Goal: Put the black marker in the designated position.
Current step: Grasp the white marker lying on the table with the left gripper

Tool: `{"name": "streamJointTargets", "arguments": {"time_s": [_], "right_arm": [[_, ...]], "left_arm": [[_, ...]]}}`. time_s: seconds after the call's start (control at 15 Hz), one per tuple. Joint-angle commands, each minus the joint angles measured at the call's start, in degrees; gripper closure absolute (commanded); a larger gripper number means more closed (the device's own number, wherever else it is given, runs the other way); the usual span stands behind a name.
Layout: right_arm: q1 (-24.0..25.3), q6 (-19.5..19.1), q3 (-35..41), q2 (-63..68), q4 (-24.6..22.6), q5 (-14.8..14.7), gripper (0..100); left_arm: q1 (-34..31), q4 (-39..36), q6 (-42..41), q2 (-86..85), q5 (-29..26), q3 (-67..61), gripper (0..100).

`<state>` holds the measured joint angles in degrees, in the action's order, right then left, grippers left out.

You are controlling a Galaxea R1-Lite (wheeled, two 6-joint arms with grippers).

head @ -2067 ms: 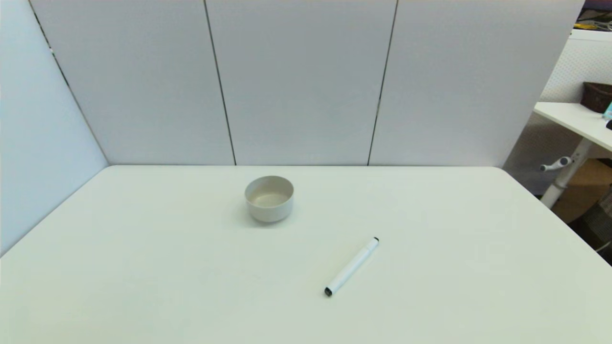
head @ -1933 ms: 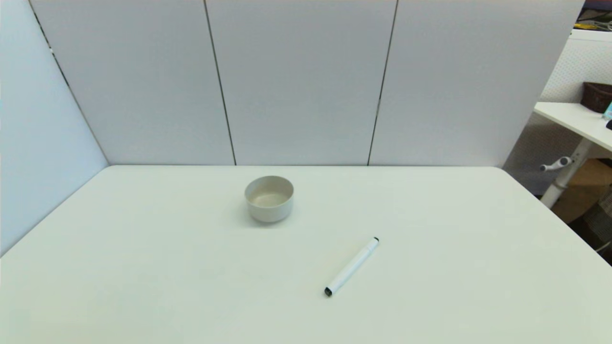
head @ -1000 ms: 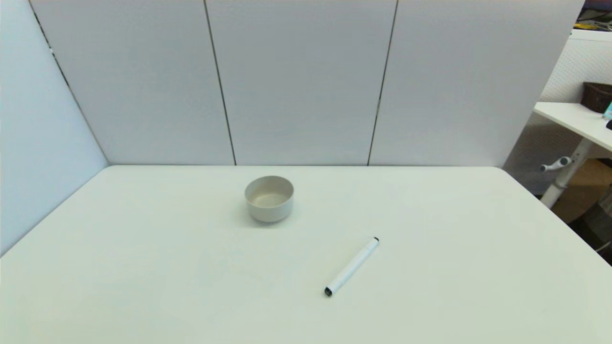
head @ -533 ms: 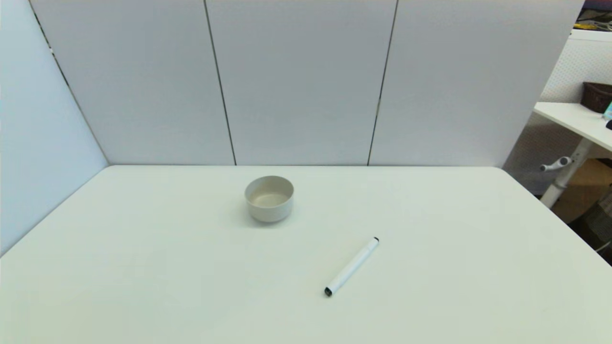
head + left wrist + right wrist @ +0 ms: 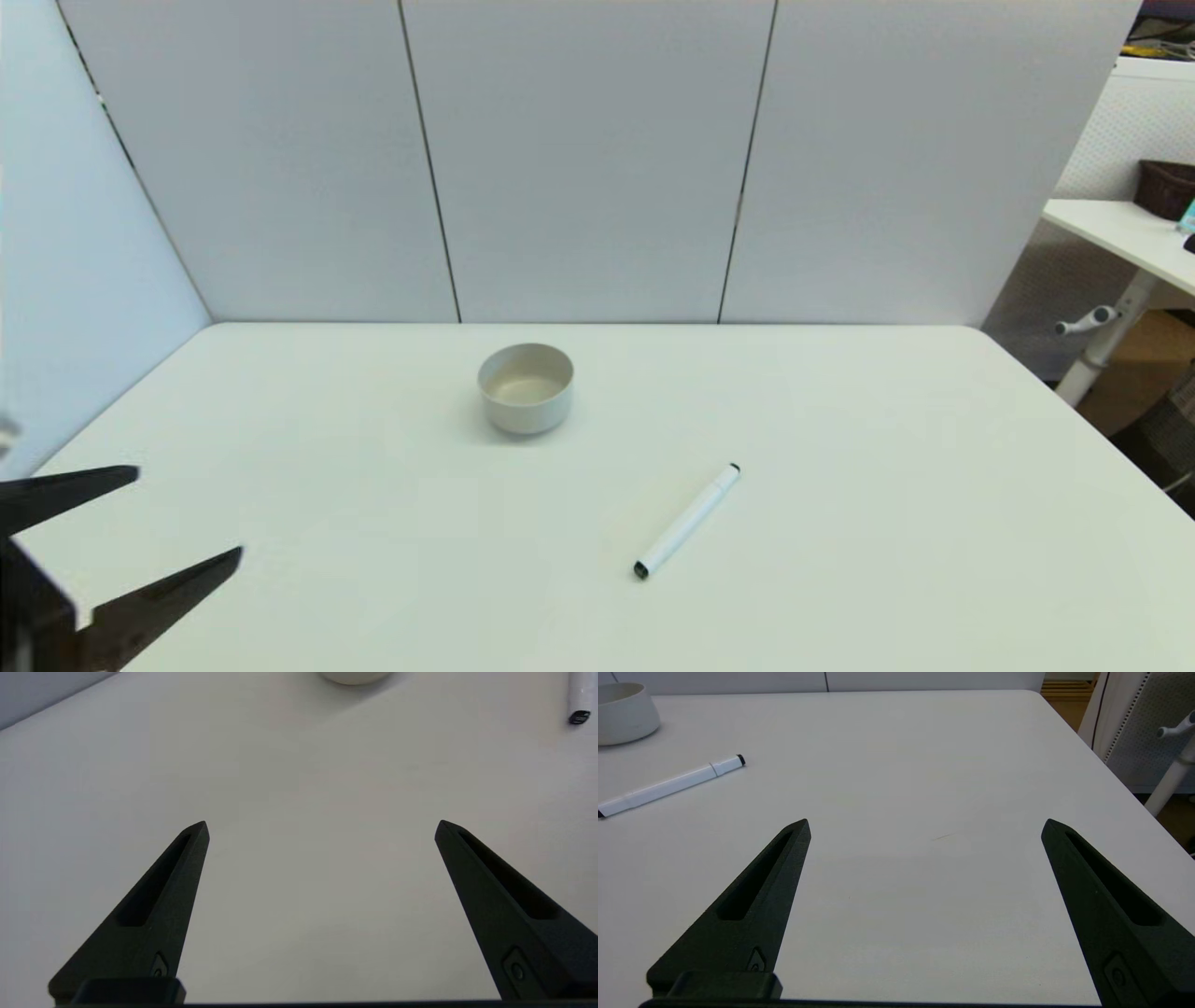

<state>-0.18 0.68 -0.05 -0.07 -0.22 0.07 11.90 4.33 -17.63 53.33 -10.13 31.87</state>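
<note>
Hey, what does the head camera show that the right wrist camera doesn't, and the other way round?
Only the head view shows the left gripper, open, at the white table's near left corner, and the whole round white bowl. Only the right wrist view shows the right gripper, open above bare tabletop. Both show the slim white-barrelled black marker lying flat, apart from the bowl, though the wrist view cuts off its near end.
</note>
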Motion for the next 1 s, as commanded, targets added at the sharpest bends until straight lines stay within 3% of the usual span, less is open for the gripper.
{"name": "streamJointTargets", "arguments": {"time_s": [0.07, 0.47, 0.67, 1.0], "right_arm": [[0.0, 0.0, 0.0, 0.1, 0.0, 0.0, 0], [0.0, 0.0, 0.0, 0.1, 0.0, 0.0, 0], [0.0, 0.0, 0.0, 0.1, 0.0, 0.0, 0], [0.0, 0.0, 0.0, 0.1, 0.0, 0.0, 0]], "left_arm": [[12.9, -20.6, -0.6, 32.2, -1.5, 6.5, 0], [24.6, -20.4, 5.1, 48.9, -0.9, 21.2, 0], [30.3, -20.7, 6.6, 53.0, 5.6, 26.1, 0], [37.2, -20.7, 9.5, 56.6, 11.4, 29.7, 0]]}}
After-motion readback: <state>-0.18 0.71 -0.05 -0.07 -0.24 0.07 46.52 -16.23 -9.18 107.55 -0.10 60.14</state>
